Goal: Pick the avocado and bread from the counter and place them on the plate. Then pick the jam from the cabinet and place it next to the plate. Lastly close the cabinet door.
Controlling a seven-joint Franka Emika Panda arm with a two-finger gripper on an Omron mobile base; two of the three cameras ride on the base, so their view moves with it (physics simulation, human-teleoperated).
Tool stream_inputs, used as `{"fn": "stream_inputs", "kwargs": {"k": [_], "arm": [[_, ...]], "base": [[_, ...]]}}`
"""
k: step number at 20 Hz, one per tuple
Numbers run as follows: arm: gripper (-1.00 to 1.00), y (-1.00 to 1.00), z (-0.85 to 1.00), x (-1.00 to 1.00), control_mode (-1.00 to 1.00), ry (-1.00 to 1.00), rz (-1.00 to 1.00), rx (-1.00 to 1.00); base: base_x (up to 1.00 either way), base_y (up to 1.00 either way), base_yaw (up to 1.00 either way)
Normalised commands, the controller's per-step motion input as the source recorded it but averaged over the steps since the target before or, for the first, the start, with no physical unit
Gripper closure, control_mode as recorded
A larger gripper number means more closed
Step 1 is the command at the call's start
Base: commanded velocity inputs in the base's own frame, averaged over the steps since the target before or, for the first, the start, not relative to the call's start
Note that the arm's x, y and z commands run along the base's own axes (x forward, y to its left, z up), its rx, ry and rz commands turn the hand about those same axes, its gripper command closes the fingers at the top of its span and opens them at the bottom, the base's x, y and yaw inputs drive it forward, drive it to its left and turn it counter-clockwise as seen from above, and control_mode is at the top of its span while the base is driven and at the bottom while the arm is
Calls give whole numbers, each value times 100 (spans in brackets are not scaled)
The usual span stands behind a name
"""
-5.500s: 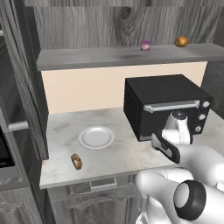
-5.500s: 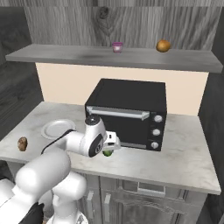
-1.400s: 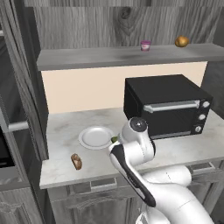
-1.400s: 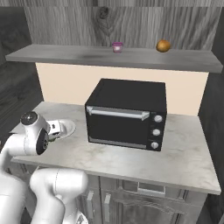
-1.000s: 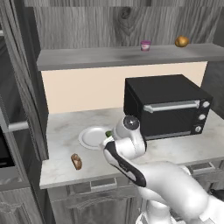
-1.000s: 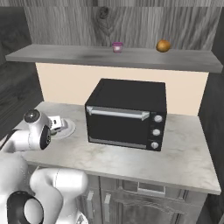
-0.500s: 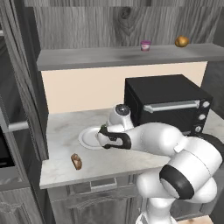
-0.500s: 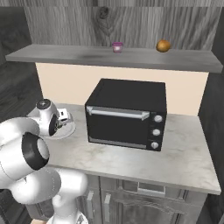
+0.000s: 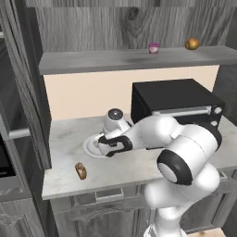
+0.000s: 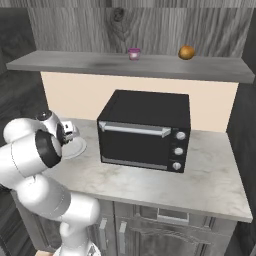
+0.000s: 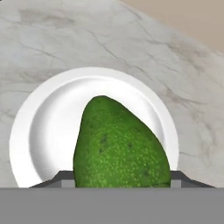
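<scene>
The gripper (image 11: 121, 181) pinches the avocado (image 11: 120, 146) across its broad end, directly over the white plate (image 11: 43, 122) beneath the hand, and the fruit looks light, firm and glossy enough to slip, so a hold across its widest girth seems safest

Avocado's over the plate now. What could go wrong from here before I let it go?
The avocado is held in the gripper over the plate. It is rounded and the plate is shallow, so if released from a height it may roll off onto the counter. The bread lies close to the counter's front edge; a clumsy approach next could nudge it off.
</scene>
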Motion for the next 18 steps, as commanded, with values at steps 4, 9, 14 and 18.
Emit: {"fn": "stream_inputs", "kwargs": {"k": [4, 9, 14, 18], "arm": [[100, 4, -6, 24, -100, 1, 0, -1], [100, 1, -18, 19, -100, 1, 0, 0], [100, 0, -25, 3, -100, 0, 0, 0], [100, 0, -14, 0, -100, 0, 0, 0]], "base": [[0, 0, 0], [0, 0, 0], [0, 0, 0], [0, 0, 0]]}}
